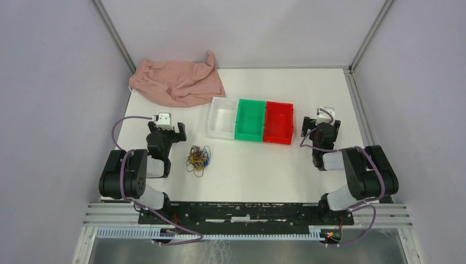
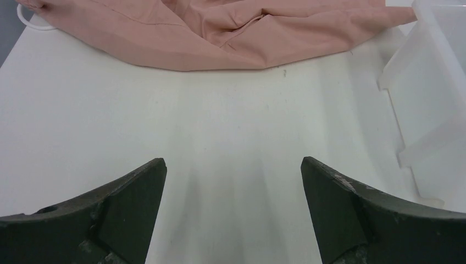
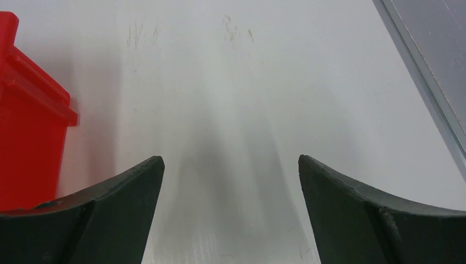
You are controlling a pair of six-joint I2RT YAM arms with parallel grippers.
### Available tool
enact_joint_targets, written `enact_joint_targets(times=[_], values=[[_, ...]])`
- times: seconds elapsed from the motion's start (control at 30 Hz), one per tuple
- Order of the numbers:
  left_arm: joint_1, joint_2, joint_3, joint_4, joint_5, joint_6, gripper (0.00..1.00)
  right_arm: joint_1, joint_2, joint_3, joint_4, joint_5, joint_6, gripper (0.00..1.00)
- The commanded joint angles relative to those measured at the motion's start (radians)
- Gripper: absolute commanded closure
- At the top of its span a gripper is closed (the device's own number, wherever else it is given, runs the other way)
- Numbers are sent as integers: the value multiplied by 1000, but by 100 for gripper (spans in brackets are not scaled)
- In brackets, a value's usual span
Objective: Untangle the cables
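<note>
Since nothing is held by either arm, the step in hand is judged to be the first approach to the bundle. Nearest the bases, the left arm [image 1: 127, 175] and the right arm [image 1: 360, 177] are seen bent on either side of the desk [image 1: 264, 176]. A little farther in, the cables [image 1: 198, 158] lie as one small knot of yellow-orange, blue and dark strands. The knot is just to the right of the left arm and well apart from the right arm.

The left jaws are spread wide and empty. They are aimed past the bundle toward the far side, so the cables are not shown in the left wrist view at all. The right jaws are likewise spread and empty, over bare desk beside the red bin [image 3: 27, 132].

It is advised that the left jaws be drawn back and turned rightward until the knot is framed between them. One outer loop should be pinched, not the whole mass. The right arm should be brought across to take a strand of another colour, and the two should be parted slowly and low.

Farther off, the white bin [image 1: 222, 118], the green bin [image 1: 250, 120] and the red one stand in a touching row. Farthest away, a pink cloth [image 1: 178, 82] is heaped at the far left and is best left alone.
</note>
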Motion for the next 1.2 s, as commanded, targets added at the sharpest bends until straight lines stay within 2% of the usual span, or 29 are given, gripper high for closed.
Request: enact_joint_targets(times=[0.0, 0.47, 0.57, 0.63, 0.7, 0.83, 0.93, 1.0, 1.07, 1.1, 1.17], values=[[0, 2, 9, 43, -7, -52, 1, -2, -10, 26, 30, -3, -7, 1], [0, 3, 11, 40, -8, -52, 1, -7, -9, 28, 27, -7, 2, 1], [1, -8, 8, 41, -3, -53, 1, -7, -63, 31, -28, 65, 30, 1], [1, -58, 51, -74, 1, -49, 1, -8, -168, 78, -197, 122, 52, 1], [1, -114, 123, -258, 27, -25, 1, -8, -262, 101, -303, 117, 66, 1], [1, -201, 284, -659, 113, 70, 1, -7, -423, 151, -523, 132, 234, 1], [3, -254, 408, -947, 223, 135, 1, -8, -437, 247, -713, 57, 274, 1], [3, -288, 480, -1151, 300, 170, 1, -8, -397, 352, -882, 111, 432, 1], [3, -320, 537, -1283, 361, 188, 1, -11, -364, 436, -1085, 141, 626, 1], [3, -337, 559, -1342, 388, 190, 1, -19, -360, 450, -1130, 72, 680, 1], [2, -374, 591, -1438, 437, 194, 1, -32, -375, 437, -1081, -161, 733, 1]])
